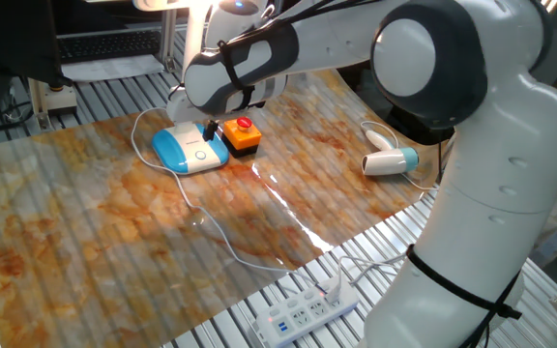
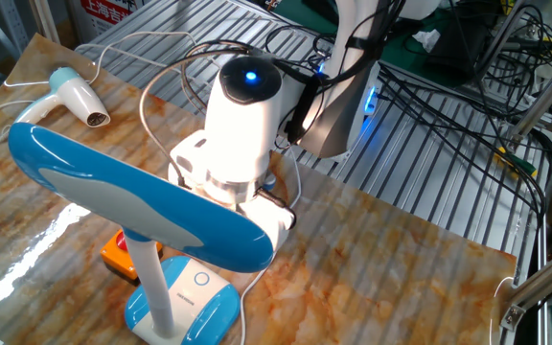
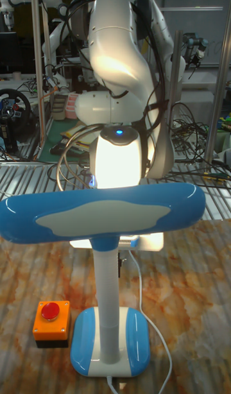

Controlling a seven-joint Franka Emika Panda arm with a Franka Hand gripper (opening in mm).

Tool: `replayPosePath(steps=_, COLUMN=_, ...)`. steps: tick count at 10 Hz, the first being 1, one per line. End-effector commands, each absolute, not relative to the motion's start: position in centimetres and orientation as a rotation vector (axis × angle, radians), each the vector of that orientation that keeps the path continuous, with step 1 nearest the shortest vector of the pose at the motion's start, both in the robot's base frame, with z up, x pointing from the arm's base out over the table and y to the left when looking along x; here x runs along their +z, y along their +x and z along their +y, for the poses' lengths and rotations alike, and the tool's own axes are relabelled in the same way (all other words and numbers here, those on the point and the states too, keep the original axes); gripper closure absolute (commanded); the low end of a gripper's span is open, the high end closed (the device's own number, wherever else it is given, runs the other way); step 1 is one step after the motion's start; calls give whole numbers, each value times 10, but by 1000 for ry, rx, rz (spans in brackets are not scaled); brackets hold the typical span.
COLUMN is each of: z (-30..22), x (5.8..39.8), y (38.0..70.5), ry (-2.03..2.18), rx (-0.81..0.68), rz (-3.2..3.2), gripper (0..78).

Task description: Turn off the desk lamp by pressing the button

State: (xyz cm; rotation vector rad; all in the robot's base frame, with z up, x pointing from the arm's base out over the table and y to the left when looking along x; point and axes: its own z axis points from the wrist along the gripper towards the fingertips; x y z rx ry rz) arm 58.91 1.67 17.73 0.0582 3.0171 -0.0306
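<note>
The desk lamp (image 1: pixel 190 147) stands at about ten o'clock on the counter (image 1: pixel 95 232) in one fixed view, its rounded blue-and-white base flat on the marbled top and its white stem rising out of the top of the picture. In the other fixed view its long blue head (image 2: pixel 132 196) spreads across the left half, and the base sits at the bottom edge, near seven o'clock. The button (image 2: pixel 202 280) shows there as a small white disc with a thin grey ring, on the white panel of the base, uncovered.

My fingers (image 1: pixel 207 127) hang over the white panel end of the base in one fixed view, with my wrist bulking above them at twelve o'clock. They are closed. They do not touch the base.

Just beside the base, at its three o'clock in one fixed view, sits the orange box with the red knob (image 1: pixel 242 134). In the tall fixed view that box (image 3: pixel 51 324) lies at the base's nine o'clock. The thin white cord (image 1: pixel 222 239) runs from the base across the counter toward five o'clock, to a white power strip (image 1: pixel 306 312) off the counter's edge. A white-and-blue hair dryer (image 1: pixel 390 161) lies well apart at three o'clock.
</note>
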Motion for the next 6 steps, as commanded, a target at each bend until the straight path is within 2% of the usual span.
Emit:
replayPosePath(steps=1, z=15, x=169, y=603, ry=49, rx=-24, rz=3020, gripper=776)
replayPosePath(steps=6, z=16, x=160, y=604, ry=51, rx=-9, rz=3035, gripper=776)
